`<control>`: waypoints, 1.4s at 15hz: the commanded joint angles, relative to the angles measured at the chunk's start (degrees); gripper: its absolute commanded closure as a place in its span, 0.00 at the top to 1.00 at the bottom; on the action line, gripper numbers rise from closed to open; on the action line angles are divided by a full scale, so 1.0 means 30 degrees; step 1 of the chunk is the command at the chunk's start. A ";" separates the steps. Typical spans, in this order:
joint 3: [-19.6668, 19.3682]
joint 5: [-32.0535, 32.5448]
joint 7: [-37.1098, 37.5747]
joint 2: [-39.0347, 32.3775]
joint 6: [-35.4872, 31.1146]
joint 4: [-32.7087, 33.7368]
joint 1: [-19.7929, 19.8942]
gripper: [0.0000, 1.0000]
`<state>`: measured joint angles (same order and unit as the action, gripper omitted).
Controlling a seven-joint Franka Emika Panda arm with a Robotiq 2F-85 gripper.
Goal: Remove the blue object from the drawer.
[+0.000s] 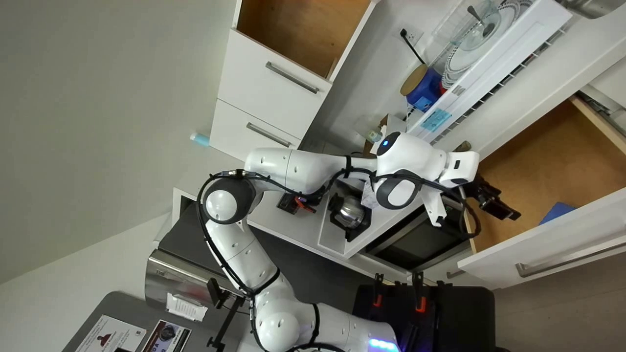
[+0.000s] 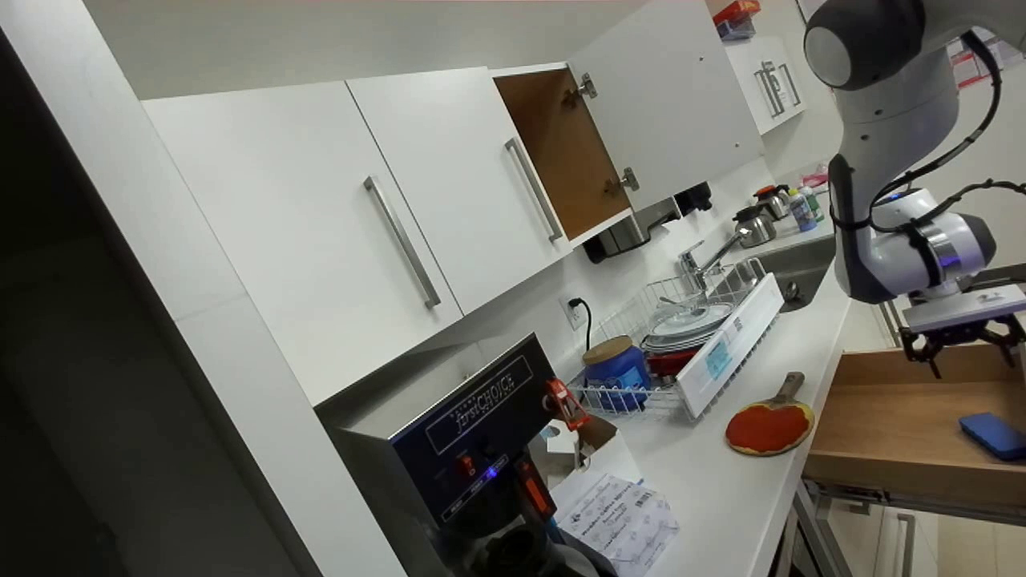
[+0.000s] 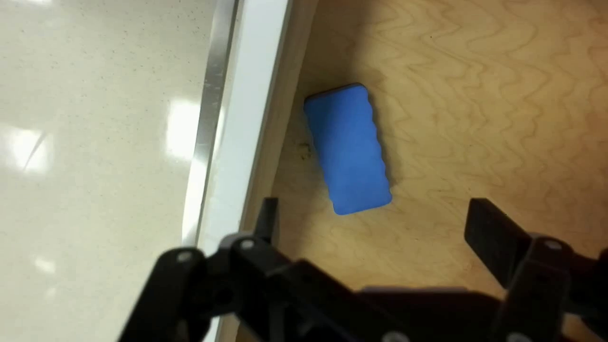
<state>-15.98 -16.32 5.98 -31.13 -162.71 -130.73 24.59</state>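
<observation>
The blue object (image 3: 351, 149) is a bright blue block with wavy long sides. It lies flat on the wooden floor of the open drawer (image 3: 475, 118), near the drawer's white front. It also shows in both exterior views (image 1: 557, 212) (image 2: 994, 435), partly hidden by the drawer front in one of these. My gripper (image 3: 374, 216) is open, with nothing between its fingers. In the wrist view its fingertips stand wide apart below the object's near end, the left one close to the drawer front. In an exterior view the gripper (image 2: 974, 362) hangs above the drawer, apart from the object.
The drawer's white front wall (image 3: 247, 109) rises beside the object. The counter (image 2: 705, 489) runs alongside the drawer and holds an orange-red disc (image 2: 769, 429). A dish rack with plates (image 2: 693, 320) and a dark blue jar (image 2: 616, 373) stands behind it.
</observation>
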 commanded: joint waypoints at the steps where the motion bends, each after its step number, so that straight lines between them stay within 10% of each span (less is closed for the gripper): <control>1: 0.0066 0.0143 0.0121 0.0030 0.0017 0.0024 0.0059 1.00; 21: 0.0108 0.1134 0.0327 -0.6675 0.1013 0.6164 -0.0162 1.00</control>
<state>-14.74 -14.06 4.87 -47.41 -162.27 -116.85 24.54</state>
